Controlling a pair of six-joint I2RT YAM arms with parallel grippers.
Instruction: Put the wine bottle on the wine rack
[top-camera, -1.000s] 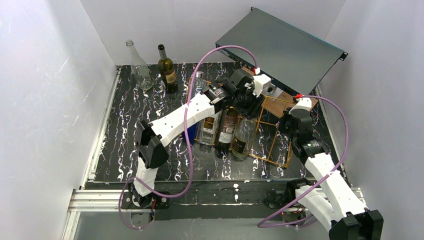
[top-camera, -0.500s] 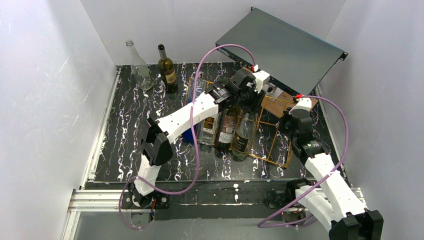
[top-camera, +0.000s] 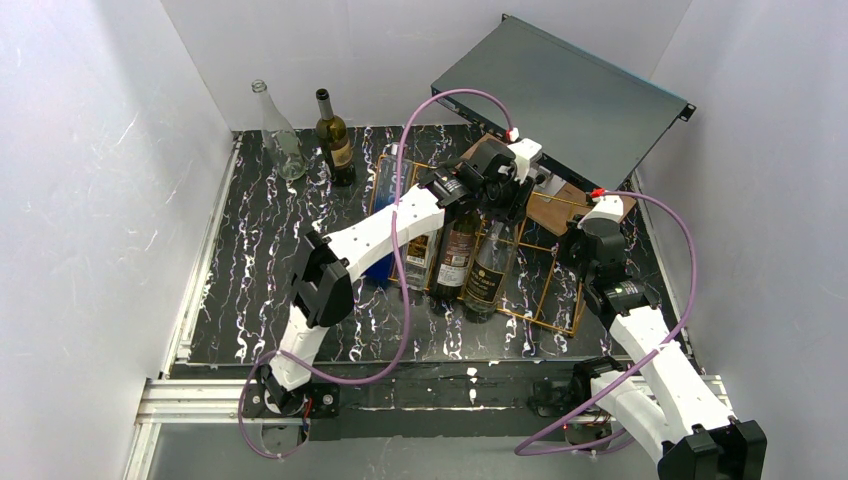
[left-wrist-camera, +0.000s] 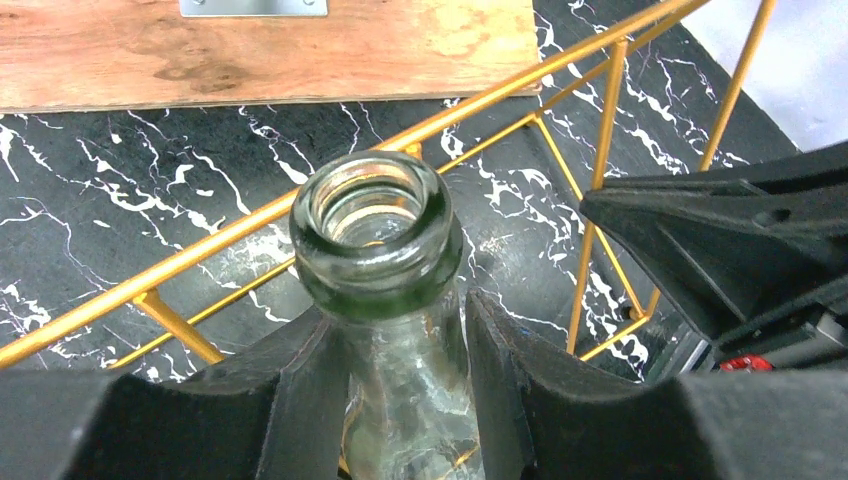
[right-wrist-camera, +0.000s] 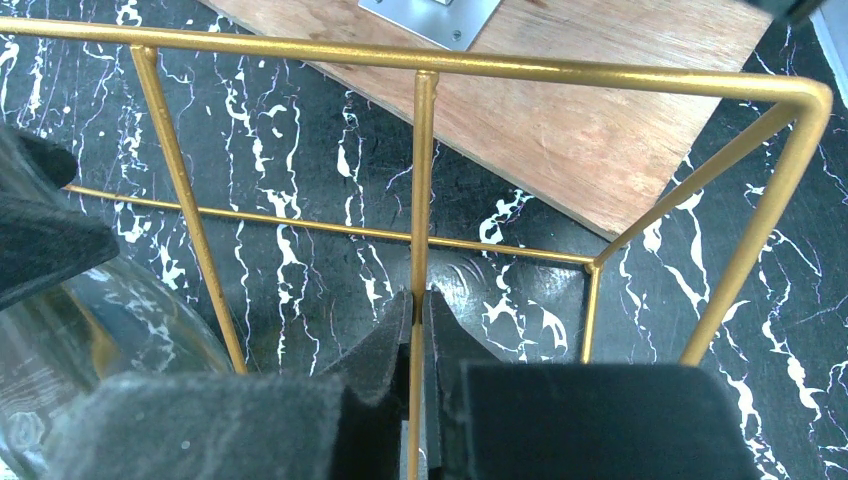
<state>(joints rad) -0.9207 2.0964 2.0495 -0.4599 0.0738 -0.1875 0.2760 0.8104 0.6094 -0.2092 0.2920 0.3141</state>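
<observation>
Left claw: clamped on clear bottle neck, just under the lip, over rack.
Right claw: pinched tight on one rack wire.
Bench: black marbled.

The left arm bends at its elbow and stretches diagonally across the table, the left pincer clamped around the neck of a clear glass wine bottle. The right arm reaches a shorter way forward, the right pincer pinched tight on one wire of the wine rack.
</observation>
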